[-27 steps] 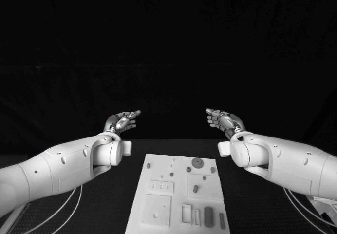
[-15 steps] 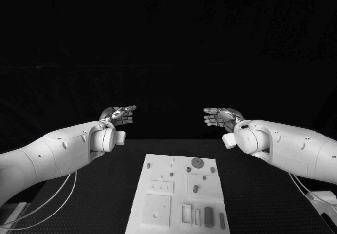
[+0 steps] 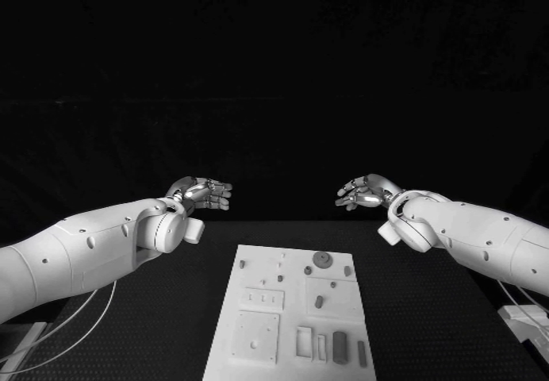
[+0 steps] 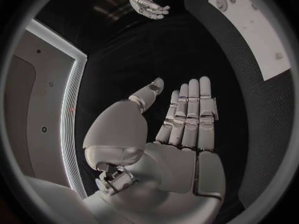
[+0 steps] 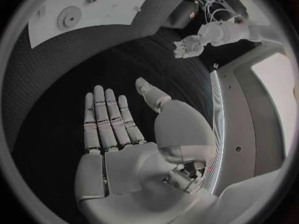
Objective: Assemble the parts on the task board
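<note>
The white task board (image 3: 258, 274) lies in the middle of the black table, with several small grey parts (image 3: 321, 258) on it or set in it. Both arms are raised above the table's far end, well clear of the board. My left hand (image 3: 204, 193) hangs over the far left, fingers straight and together, thumb apart, nothing in it; its flat palm (image 4: 187, 134) fills the left wrist view. My right hand (image 3: 364, 191) mirrors it over the far right, empty, with fingers extended (image 5: 109, 122). A corner of the board (image 5: 99, 7) and the board's edge (image 4: 255, 25) appear in the wrist views.
The black table top (image 3: 160, 317) surrounds the board on both sides. Thin cables (image 3: 69, 337) trail under the left arm at the near left. A small white object (image 3: 528, 321) sits at the near right edge under the right arm.
Both arms have shifted slightly and their wrists turned; the hands now sit slightly lower, palms turned, still empty. The board and its parts have not moved.
</note>
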